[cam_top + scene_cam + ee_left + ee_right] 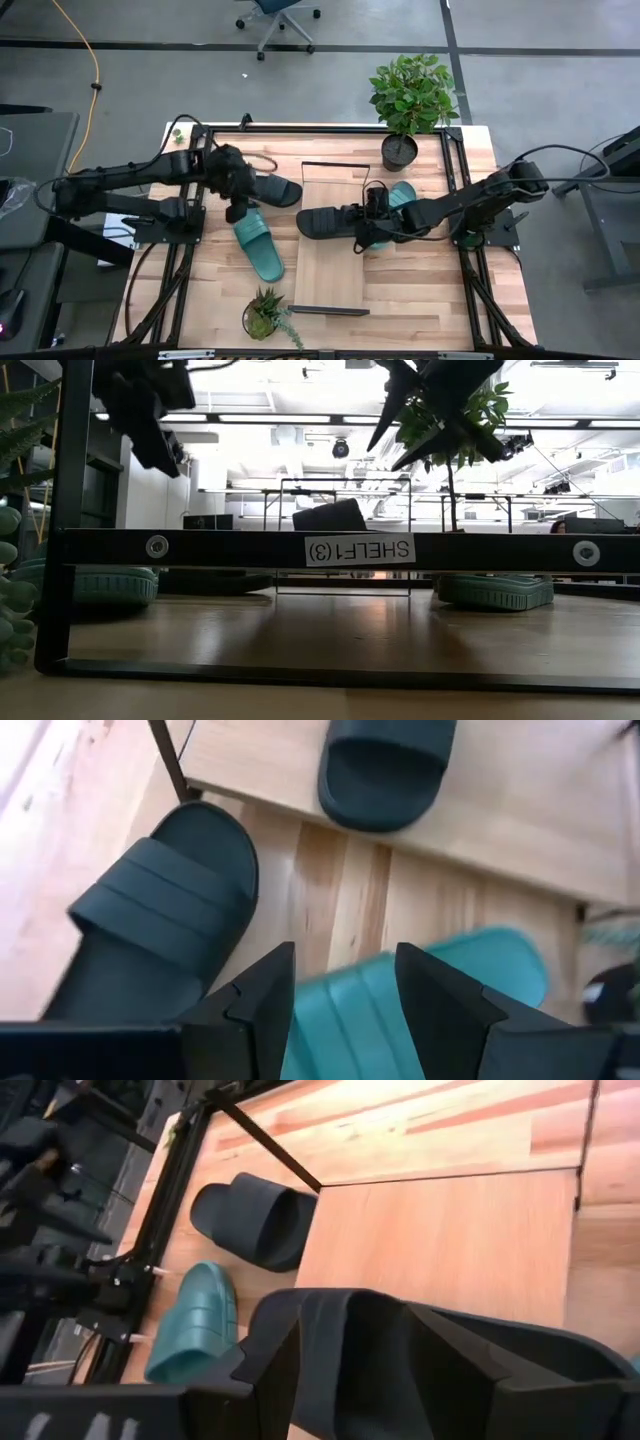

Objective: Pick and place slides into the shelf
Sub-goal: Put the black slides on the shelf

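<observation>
High view: near the front, a teal slide [259, 243] lies on the plank surface [210, 290] under the left tool [239, 212], fingers spread. The right tool [372, 231] is open over a ribbed black slide [330, 221] on the pale shelf [330, 270].

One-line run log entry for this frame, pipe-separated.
left tool: open over teal slide | right tool: open over black slide at shelf | other black slide: on table, beside shelf
</observation>
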